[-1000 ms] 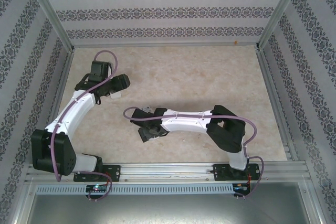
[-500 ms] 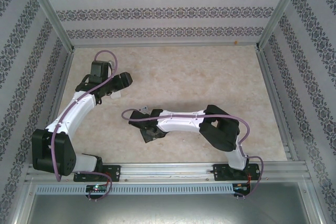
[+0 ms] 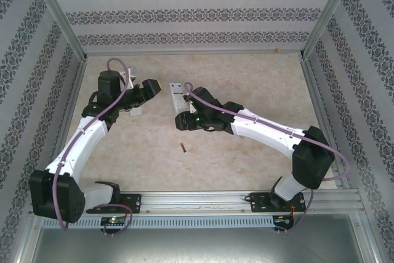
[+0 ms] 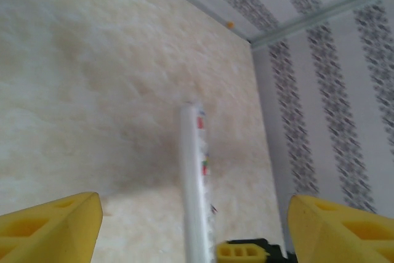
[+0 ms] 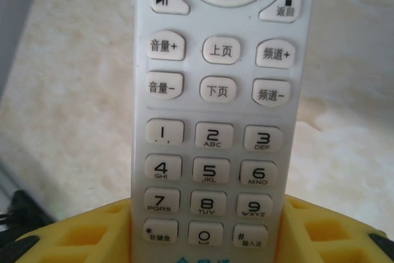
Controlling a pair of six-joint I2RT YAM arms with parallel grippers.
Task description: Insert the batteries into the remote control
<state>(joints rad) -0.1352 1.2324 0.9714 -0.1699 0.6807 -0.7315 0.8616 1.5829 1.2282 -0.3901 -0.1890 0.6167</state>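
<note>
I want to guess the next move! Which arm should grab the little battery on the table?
Right, probably, after passing the remote to the left. The left tool is open and empty; the right tool grips the white remote. The battery lies loose nearby.

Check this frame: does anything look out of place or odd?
One battery lies alone on the table, well apart from the white remote that the right end effector grips by its number-key end; it looks stray.

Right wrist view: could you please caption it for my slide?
White remote, keypad facing the camera, gripped between the right tool's yellow fingers.
</note>
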